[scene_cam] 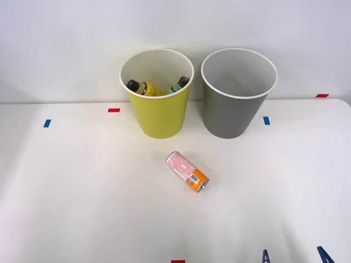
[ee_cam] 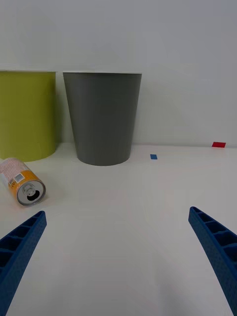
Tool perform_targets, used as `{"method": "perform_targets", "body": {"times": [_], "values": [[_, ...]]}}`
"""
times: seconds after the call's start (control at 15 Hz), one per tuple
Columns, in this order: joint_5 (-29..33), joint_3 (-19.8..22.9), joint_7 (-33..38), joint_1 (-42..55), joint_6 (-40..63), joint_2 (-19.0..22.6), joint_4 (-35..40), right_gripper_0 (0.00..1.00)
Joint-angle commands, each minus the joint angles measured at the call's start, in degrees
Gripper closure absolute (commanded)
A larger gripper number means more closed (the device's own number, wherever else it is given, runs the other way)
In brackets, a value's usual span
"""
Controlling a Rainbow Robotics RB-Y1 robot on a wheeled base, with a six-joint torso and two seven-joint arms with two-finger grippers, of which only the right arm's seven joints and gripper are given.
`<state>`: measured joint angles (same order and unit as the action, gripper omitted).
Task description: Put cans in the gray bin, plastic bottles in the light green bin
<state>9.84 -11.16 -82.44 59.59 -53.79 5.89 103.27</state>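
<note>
Can [scene_cam: 188, 171] is lying on its side on the table [scene_cam: 82, 192], in front of both bins. Right jaws are spread wide, well short of it, nothing between them.

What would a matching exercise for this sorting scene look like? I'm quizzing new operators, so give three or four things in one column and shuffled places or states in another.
Things:
1. can
2. plastic bottles
3. gray bin
4. right gripper

Places or states:
A. inside the light green bin
B. open, low over the table
C. lying on its side on the table
D. standing upright, nothing visible inside

Pairs: 1-C, 2-A, 3-D, 4-B
</note>
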Motion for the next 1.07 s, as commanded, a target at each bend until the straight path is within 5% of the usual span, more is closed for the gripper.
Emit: {"method": "perform_targets", "body": {"times": [0.07, 0.67, 1.07], "values": [[0.0, 0.0, 0.0, 0.0, 0.0, 0.0, 0.0, 0.0], [1.2, 2.4, -1.4, -4.4, 1.3, 2.7, -1.2, 0.0], [0.5, 1.6, -1.0, -6.9, 25.6, 11.9, 12.7, 0.0]]}}
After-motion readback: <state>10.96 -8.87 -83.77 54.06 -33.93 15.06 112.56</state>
